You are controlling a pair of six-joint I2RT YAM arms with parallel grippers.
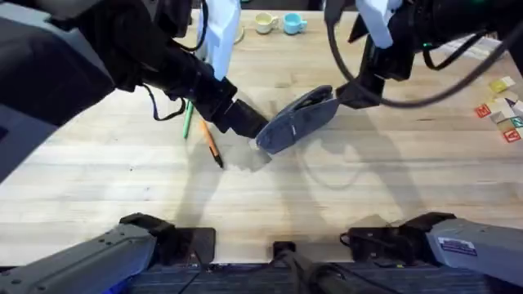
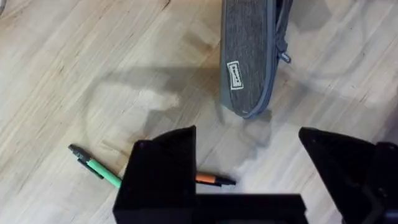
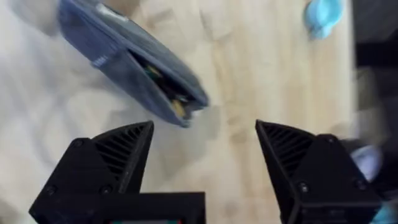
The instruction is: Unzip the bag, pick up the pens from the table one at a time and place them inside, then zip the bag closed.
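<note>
- Table [image 1: 343, 212]: a broad light tabletop of pale butcher-block planks, on which all items below are carried.
- Left gripper [image 2: 249, 168]: black fingers are seen spread apart with nothing between them; it is poised low over the table, just beside the near end of the pouch.
- Bag [image 1: 298, 121]: a long, rounded grey fabric pencil pouch, laid diagonally mid-table. In the left wrist view its rounded end and small white label are seen just beyond the finger gap, apart from both fingers.
- Right gripper [image 3: 205, 168]: black ribbed fingers are held wide apart and empty; the pouch's open mouth, with pen ends visible inside, is seen ahead and to one side, not between them.
- Pens: an orange stick pen with a black tip [image 1: 212, 144] and a green stick pen [image 1: 188, 119] are lying on the table close to the left gripper, outside the bag.
- Farther items: two small cups, one cream [image 1: 265, 23] and one pale blue [image 1: 294, 23], are noted at the far edge.
- Risk, as judged: the light pouch may be pushed along or rolled by either gripper, so its mouth could close or turn away; a thin pen may slip or be nudged aside if the fingers close off-centre.
</note>
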